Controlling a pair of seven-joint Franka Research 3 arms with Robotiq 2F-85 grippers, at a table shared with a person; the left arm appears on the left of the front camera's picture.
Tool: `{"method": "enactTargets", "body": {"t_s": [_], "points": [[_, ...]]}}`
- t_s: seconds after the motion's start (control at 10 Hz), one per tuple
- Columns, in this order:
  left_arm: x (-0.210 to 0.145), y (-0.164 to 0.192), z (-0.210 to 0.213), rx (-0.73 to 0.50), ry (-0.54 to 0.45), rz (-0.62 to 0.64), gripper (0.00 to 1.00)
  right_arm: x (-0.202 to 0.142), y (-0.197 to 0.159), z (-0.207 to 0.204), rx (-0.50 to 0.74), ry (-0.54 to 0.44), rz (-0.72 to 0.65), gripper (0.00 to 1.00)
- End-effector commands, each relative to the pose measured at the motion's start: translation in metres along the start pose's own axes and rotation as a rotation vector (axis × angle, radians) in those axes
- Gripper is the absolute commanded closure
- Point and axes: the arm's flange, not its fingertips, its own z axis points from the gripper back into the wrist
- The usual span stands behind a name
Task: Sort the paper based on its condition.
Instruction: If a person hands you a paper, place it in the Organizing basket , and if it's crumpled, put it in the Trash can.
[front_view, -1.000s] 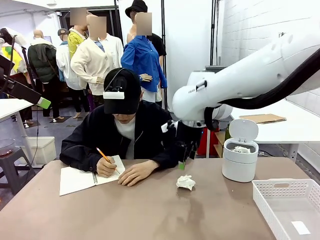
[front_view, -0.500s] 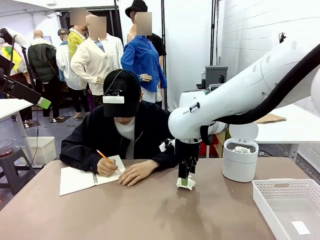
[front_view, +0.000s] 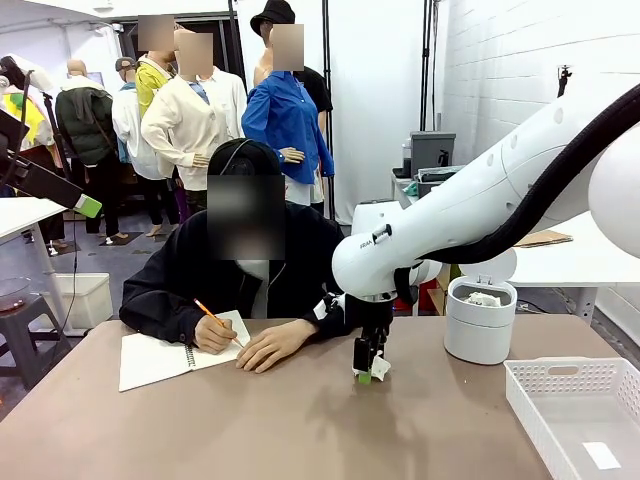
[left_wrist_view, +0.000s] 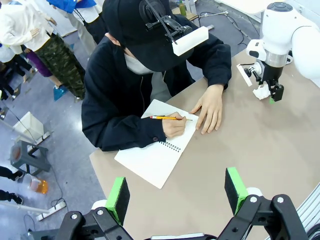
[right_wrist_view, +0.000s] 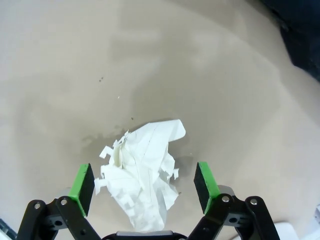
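The right claw (right_wrist_view: 145, 182) stands low over the tabletop (front_view: 250, 420) with a crumpled paper wad (right_wrist_view: 142, 172) between its green pads (right_wrist_view: 82, 182), which sit apart on either side and do not visibly press it. The wad lies at mid-table, near the person's hand (front_view: 272, 345) and well apart from the lidded white bin (front_view: 480, 320), where another wad shows inside. To do the step well, the pads should probably close across the thick middle of the wad, not its ragged torn edge, and low enough that the loose flaps cannot slip free. The right arm (front_view: 460, 215) reaches in from the right and bends down so its wrist points straight at the tabletop. The left claw (left_wrist_view: 175, 192) hangs high above the near table edge, pads wide apart and holding nothing, looking down on the spiral notebook (left_wrist_view: 155, 150)
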Motion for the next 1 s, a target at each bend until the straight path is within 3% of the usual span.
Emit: {"method": "enactTargets", "body": {"t_s": [0.0, 0.2, 0.6, 0.9], "points": [[-0.002, 0.001, 0.001, -0.005, 0.005, 0.003, 0.0, 0.003, -0.008, -0.002, -0.017, -0.007, 0.009, 0.0], [-0.002, 0.001, 0.001, -0.005, 0.005, 0.003, 0.0, 0.0, 0.0, 0.0, 0.0, 0.0, 0.0, 0.0], [-0.002, 0.001, 0.001, -0.005, 0.005, 0.003, 0.0, 0.0, -0.001, 0.015, 0.037, -0.005, -0.082, 0.76], [-0.002, 0.001, 0.001, -0.005, 0.005, 0.003, 0.0, -0.013, 0.001, 0.064, 0.032, -0.015, -0.156, 0.76]]}}
